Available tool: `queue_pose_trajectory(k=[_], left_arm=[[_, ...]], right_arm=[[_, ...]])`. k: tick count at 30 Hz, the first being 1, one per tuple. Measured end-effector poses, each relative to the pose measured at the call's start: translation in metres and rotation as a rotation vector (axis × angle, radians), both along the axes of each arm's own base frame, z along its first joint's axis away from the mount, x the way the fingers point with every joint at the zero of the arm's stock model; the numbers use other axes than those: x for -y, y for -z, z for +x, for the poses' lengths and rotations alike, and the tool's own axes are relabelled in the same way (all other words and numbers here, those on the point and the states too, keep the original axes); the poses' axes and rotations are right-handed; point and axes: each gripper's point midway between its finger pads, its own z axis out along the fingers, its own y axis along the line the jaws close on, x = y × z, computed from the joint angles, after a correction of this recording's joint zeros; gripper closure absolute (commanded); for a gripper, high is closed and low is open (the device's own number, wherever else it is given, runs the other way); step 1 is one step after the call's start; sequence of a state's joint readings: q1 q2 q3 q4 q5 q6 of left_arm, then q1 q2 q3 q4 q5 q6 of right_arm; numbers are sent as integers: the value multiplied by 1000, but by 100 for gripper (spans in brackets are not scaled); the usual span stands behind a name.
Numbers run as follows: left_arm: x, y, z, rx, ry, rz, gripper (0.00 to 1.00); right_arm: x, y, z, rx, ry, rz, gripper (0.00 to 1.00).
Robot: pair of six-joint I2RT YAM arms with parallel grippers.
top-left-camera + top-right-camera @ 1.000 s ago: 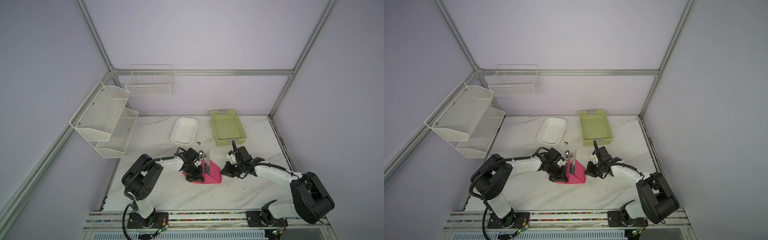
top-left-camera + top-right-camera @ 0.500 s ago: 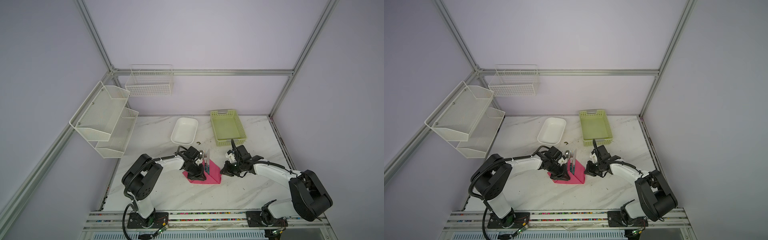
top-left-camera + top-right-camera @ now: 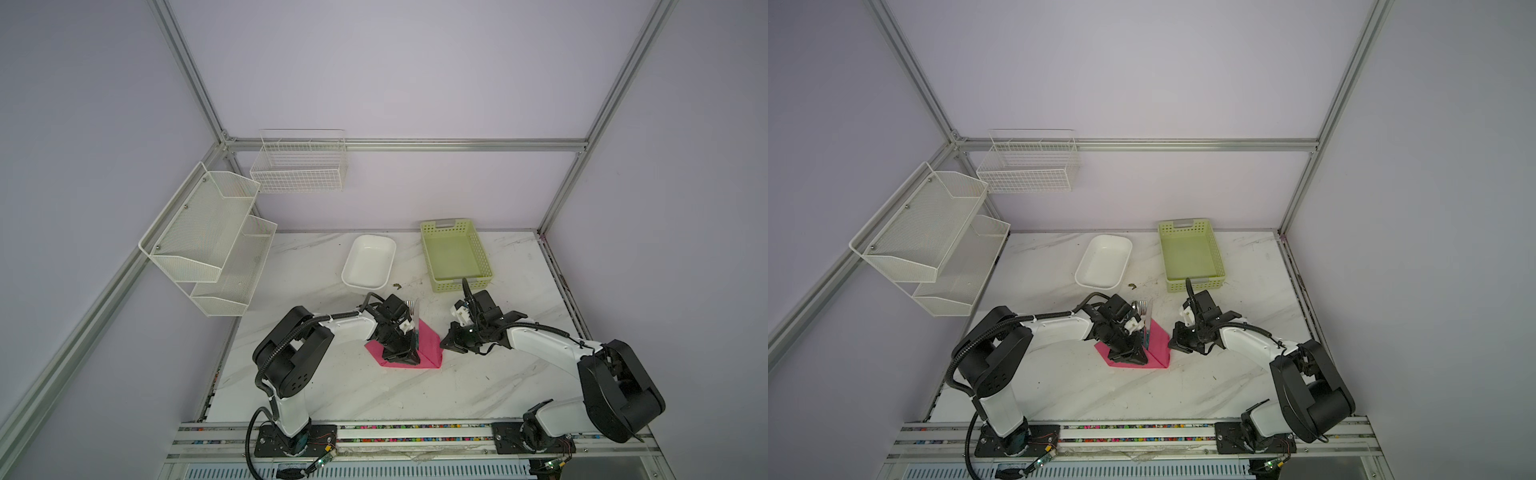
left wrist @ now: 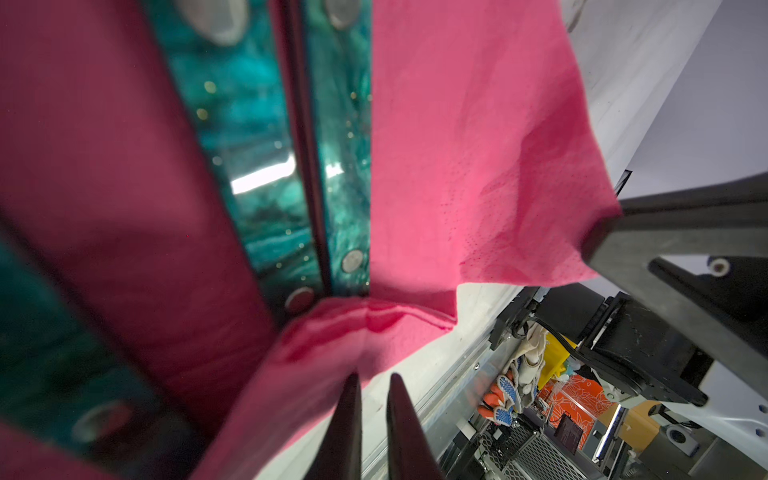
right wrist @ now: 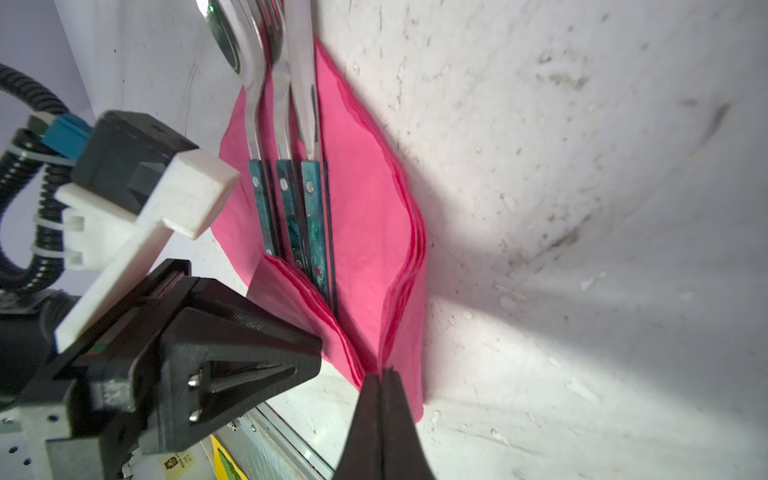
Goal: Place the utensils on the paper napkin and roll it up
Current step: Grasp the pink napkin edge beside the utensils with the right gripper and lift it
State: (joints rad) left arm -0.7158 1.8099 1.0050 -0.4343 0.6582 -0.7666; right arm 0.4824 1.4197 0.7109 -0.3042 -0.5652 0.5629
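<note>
The pink paper napkin (image 3: 428, 343) (image 5: 370, 216) lies at the table's middle, its sides folded up round the utensils. Three utensils (image 5: 291, 208) lie side by side on it, teal handles (image 4: 249, 145) in the fold, silver heads (image 3: 411, 307) (image 3: 1143, 308) sticking out toward the back. My right gripper (image 5: 381, 374) (image 3: 445, 343) is shut on the napkin's raised right flap at its near corner. My left gripper (image 4: 372, 378) (image 3: 1131, 356) rests low over the napkin's left flap. Its fingers stand a narrow slit apart, with bare table showing between them.
A white dish (image 3: 369, 262) and a green basket (image 3: 455, 255) stand behind the napkin. A dark crumb (image 3: 397, 285) lies between them. White mesh shelves (image 3: 208, 241) hang on the left wall and a wire basket (image 3: 299, 166) on the back wall.
Both grippers have stayed at the napkin. The left arm has shifted slightly over the left flap, and the right gripper has closed on the napkin's right corner.
</note>
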Motion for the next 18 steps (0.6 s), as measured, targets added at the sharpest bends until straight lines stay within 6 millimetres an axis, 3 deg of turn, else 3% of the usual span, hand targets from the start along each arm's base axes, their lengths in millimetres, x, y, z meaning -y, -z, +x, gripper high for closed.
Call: queue_pose_trajectory(k=[8, 18], left_arm=[[2, 0, 3, 2, -1, -1, 87], [2, 0, 3, -1, -1, 1, 87]], right_arm=[[-6, -7, 1, -2, -12, 32, 100], [-22, -31, 8, 0, -16, 133, 100]])
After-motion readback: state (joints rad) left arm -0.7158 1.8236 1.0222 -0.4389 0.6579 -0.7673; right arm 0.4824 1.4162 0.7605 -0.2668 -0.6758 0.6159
